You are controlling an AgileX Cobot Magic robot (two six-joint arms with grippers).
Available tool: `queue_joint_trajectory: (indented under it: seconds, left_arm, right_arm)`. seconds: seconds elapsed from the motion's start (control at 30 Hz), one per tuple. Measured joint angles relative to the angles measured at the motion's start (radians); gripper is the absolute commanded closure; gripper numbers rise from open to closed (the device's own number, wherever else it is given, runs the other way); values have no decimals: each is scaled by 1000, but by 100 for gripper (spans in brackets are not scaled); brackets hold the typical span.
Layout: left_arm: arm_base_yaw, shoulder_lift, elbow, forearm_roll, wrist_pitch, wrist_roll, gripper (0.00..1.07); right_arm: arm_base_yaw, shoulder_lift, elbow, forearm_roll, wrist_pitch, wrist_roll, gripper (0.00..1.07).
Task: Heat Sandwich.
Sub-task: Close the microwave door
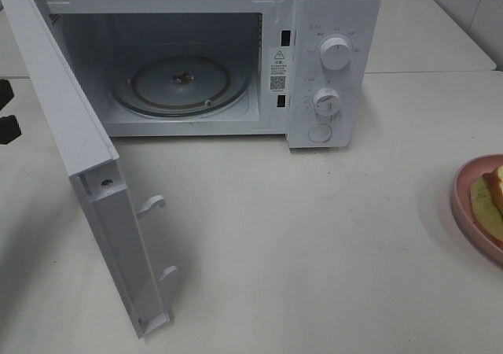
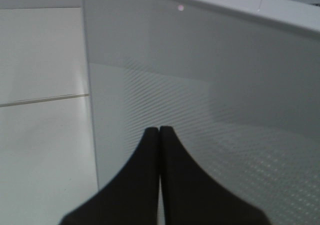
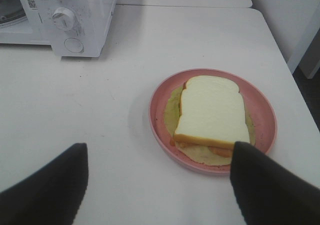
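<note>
White tabletop [image 1: 314, 244] fills most of the exterior high view, and a pale wall is seen at the upper right. A white microwave [image 1: 334, 55] is set at the back of the tabletop, its door [image 1: 78, 157] swung wide open toward the left. Inside the cavity a round glass turntable [image 1: 181, 82] is seen lying bare. Two knobs [image 1: 335, 55] and a round button are carried on the control panel at the right. At the right edge a pink plate [image 1: 465, 200] is cut off by the frame, and a slice of the sandwich [image 1: 491, 193] is seen on it, well apart from the microwave. A dark part of the left arm is glimpsed at the left edge, beside the door.

From the left wrist camera, the left gripper [image 2: 159, 135] is seen with its black fingers [image 2: 145, 175] pressed together, nothing between them. A dotted translucent panel, taken to be the door's window [image 2: 225, 110], is faced closely.

From the right wrist camera, the right gripper [image 3: 160, 185] is shown with its fingers [image 3: 50, 190] spread wide apart and nothing held. The sandwich [image 3: 212, 110], white bread on top with yellow-green filling at its edges, is seen resting flat on the pink plate [image 3: 160, 120], near one fingertip. The microwave [image 3: 75, 20] is seen farther off on the same tabletop [image 3: 90, 110].
</note>
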Motion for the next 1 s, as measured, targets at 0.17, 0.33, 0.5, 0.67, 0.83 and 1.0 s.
queue_joint_trajectory:
  seconds: [0.17,0.33,0.5,0.67,0.83,1.0]
  left_arm:
    - [-88,1,-33,-50,12,5,107]
    - [-158,1,-50,-110,24,30,107]
    - [-216,1,-54,-162,33,72,107]
    - [-272,25,-68,-236,54,110,107]
    - [-320,87,-115,-260,67,114,107]
    - [-394,132,-166,-345,70,155,107]
  right_arm:
    - [0,0,0,0,0,0,32]
    - [0,0,0,0,0,0,32]
    - [0,0,0,0,0,0,32]
    - [0,0,0,0,0,0,32]
    - [0,0,0,0,0,0,32]
    - [0,0,0,0,0,0,32]
